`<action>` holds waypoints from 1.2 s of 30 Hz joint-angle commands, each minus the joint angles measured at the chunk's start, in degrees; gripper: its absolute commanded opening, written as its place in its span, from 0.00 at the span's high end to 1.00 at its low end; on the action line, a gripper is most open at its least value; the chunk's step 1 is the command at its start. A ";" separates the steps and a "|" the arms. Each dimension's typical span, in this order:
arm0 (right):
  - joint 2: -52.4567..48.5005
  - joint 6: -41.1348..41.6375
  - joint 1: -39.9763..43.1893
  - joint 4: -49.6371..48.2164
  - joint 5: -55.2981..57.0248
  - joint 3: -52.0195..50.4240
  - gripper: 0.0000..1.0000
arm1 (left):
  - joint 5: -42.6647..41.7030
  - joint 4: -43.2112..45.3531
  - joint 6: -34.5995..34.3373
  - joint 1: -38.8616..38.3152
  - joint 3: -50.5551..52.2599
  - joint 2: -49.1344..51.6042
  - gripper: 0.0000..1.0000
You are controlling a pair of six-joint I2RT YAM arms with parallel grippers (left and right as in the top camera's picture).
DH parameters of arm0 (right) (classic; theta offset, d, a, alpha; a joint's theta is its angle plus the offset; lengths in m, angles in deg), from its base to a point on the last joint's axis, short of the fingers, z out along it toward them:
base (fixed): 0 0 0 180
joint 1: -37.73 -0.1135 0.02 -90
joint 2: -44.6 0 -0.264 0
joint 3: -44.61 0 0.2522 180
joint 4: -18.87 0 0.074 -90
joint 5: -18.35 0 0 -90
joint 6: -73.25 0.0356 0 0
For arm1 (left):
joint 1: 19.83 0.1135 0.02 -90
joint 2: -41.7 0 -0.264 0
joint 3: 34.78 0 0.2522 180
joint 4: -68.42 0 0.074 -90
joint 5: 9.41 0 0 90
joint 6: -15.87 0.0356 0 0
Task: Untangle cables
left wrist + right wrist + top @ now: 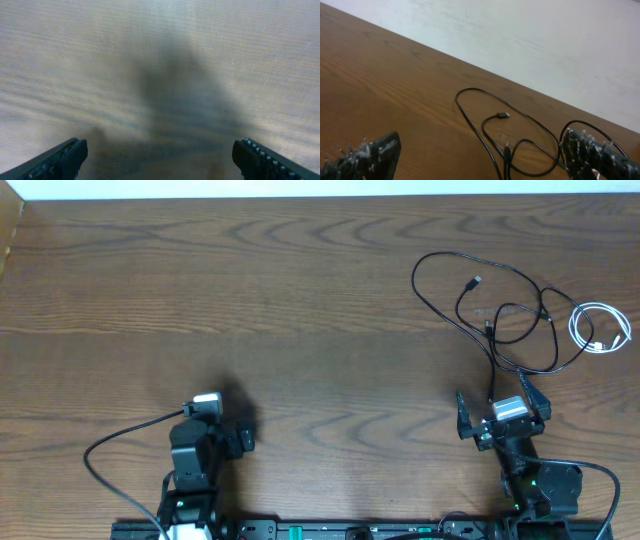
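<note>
The black cables (492,308) lie looped over one another on the wooden table at the right rear, one small plug (475,281) inside the loops. A short white cable (598,328) sits coiled just right of them, touching the black loops. My right gripper (497,402) is open just in front of the tangle, one black strand running down toward it. In the right wrist view the black cables (496,142) and a plug (503,115) lie ahead of the open right gripper (480,152), nothing between its fingers. My left gripper (160,156) is open over bare wood, far from the cables.
The left arm (195,452) stands at the near left, with a thick black cord (100,452) looping from its gripper. Another thick cord (600,475) runs by the right base. The table's far edge (320,196) meets a white surface.
</note>
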 commanded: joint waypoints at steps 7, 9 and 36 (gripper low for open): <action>0.37 0.79 0.39 0.31 0.44 -0.07 0.01 | -1.79 -3.02 3.02 0.04 0.31 -14.93 0.02; 0.37 0.79 0.39 0.31 0.44 -0.07 0.01 | -1.81 -3.04 2.99 -0.28 0.31 -18.27 0.02; 0.37 0.79 0.39 0.31 0.44 -0.07 0.01 | -2.84 -2.64 -3.76 -0.46 0.28 -34.97 0.02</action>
